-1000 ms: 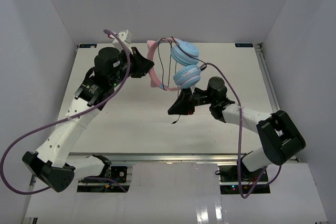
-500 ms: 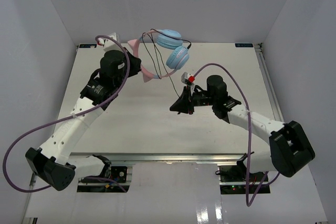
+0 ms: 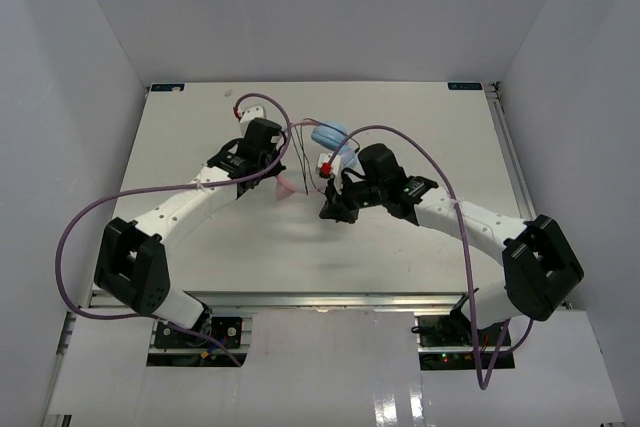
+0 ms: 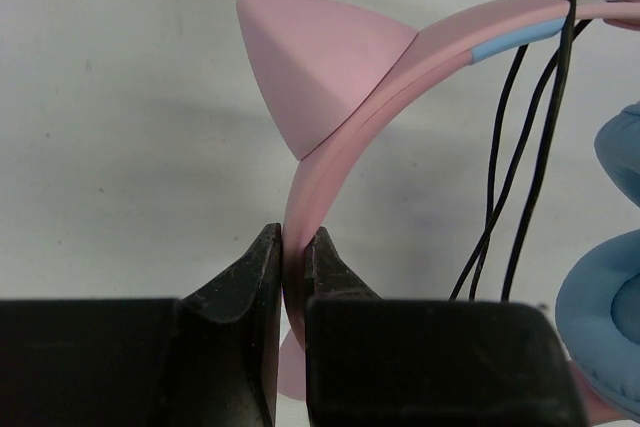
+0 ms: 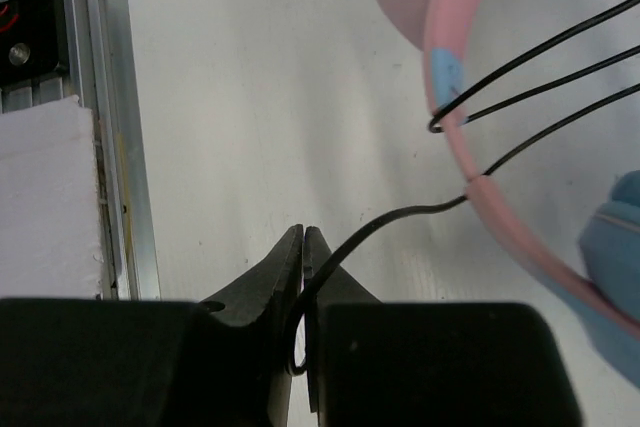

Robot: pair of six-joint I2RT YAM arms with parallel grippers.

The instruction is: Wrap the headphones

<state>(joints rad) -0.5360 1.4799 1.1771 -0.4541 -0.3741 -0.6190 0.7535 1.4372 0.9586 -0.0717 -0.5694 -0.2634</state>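
Top external: headphones [image 3: 330,134] clear of table [image 3: 420,117] edges; left claw [image 4: 292,247] clamps headband [image 4: 440,32], right claw [image 5: 303,247] cable [image 5: 400,215].

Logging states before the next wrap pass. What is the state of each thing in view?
left gripper: shut on the headband
right gripper: shut on the cable
headband: pinched in the left gripper, with cable strands crossing it
cable: looped over the headband, one stretch pinched in the right gripper
headphones: held between both arms, cable only partly wrapped
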